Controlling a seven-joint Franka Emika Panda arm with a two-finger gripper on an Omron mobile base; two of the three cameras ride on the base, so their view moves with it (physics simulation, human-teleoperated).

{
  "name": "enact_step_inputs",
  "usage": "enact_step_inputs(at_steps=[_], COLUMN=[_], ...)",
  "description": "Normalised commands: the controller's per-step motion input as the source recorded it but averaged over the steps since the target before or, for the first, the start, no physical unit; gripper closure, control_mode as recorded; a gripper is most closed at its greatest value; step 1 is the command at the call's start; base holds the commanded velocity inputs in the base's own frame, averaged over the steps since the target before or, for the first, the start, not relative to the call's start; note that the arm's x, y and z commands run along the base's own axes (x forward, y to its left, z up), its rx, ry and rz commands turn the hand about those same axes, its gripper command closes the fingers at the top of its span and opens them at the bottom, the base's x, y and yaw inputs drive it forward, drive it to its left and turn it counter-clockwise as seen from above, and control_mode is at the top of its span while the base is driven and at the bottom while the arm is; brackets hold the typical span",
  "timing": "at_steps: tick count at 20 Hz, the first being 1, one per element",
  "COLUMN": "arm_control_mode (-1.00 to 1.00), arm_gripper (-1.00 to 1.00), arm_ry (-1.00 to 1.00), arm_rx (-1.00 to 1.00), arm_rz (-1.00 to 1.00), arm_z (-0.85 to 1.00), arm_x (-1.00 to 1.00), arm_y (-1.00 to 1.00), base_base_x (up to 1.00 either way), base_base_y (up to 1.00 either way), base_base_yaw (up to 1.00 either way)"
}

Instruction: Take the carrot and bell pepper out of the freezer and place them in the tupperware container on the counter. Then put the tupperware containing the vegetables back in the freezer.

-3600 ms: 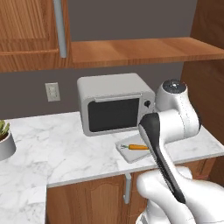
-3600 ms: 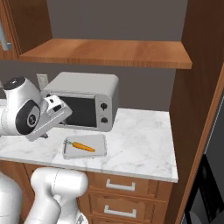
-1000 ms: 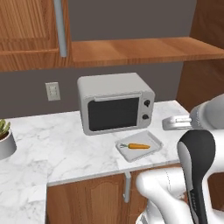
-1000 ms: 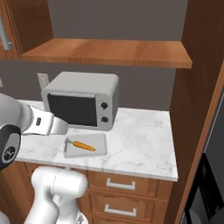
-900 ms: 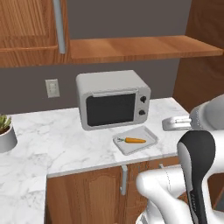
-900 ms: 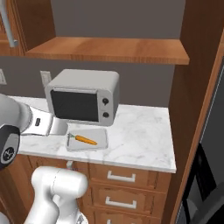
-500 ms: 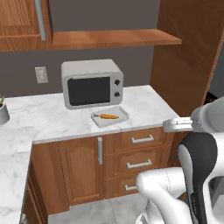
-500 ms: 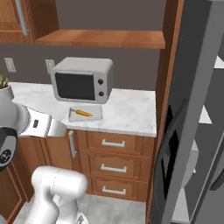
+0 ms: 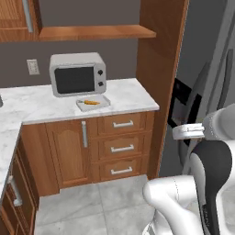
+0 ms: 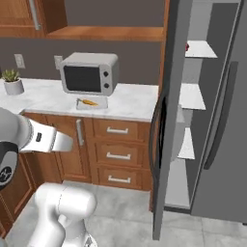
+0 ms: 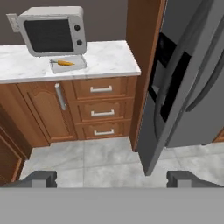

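So the carrot (image 11: 65, 63) already lies in the tupperware container (image 11: 69, 64), up and to the left of my hand (image 11: 112, 178) on the marble surface (image 11: 107, 57), just in front of the microwave (image 11: 50, 29). The hand is empty, its two finger tips (image 11: 38, 177) spread wide apart, pointing down at the floor well short of both the cabinets and the freezer (image 10: 212, 111).

By my reading, the step in hand is the bell pepper (image 10: 186, 47). In the right base view I can make out a small dark-red speck at the inner edge of the top white shelf of the freezer, which I take to be it, though it is too small to be sure. The freezer door (image 11: 175, 78) stands ajar, up and to the right of the hand, and seen from the hand it hides the shelves.

Next I judge the base has to come round to face the open compartment, and the arm must rise high, since that shelf sits far above where the hand hangs now. The opening beside the door looks narrow, so I would keep the wrist clear of the door's edge on the way in.
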Motion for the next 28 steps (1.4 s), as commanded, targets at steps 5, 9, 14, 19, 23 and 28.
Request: enact_step_inputs(at_steps=[5, 9, 14, 19, 23, 28], arm_control_mode=[1.0, 1.0, 1.0, 1.0, 1.0, 1.0], arm_gripper=[-1.0, -1.0, -1.0, -1.0, -1.0, -1.0], arm_ry=[0.0, 0.0, 0.0, 0.0, 0.0, 0.0], arm_rx=[0.0, 0.0, 0.0, 0.0, 0.0, 0.0], arm_rz=[0.0, 0.0, 0.0, 0.0, 0.0, 0.0], arm_z=[0.0, 0.0, 0.0, 0.0, 0.0, 0.0], arm_x=[0.0, 0.0, 0.0, 0.0, 0.0, 0.0], arm_y=[0.0, 0.0, 0.0, 0.0, 0.0, 0.0], base_base_x=[0.0, 0.16, 0.0, 0.33, 0.78, 0.74], base_base_y=[-0.83, -1.0, -1.0, -0.97, -0.57, 0.0], base_base_yaw=[0.0, 0.0, 0.0, 0.02, 0.03, 0.05])
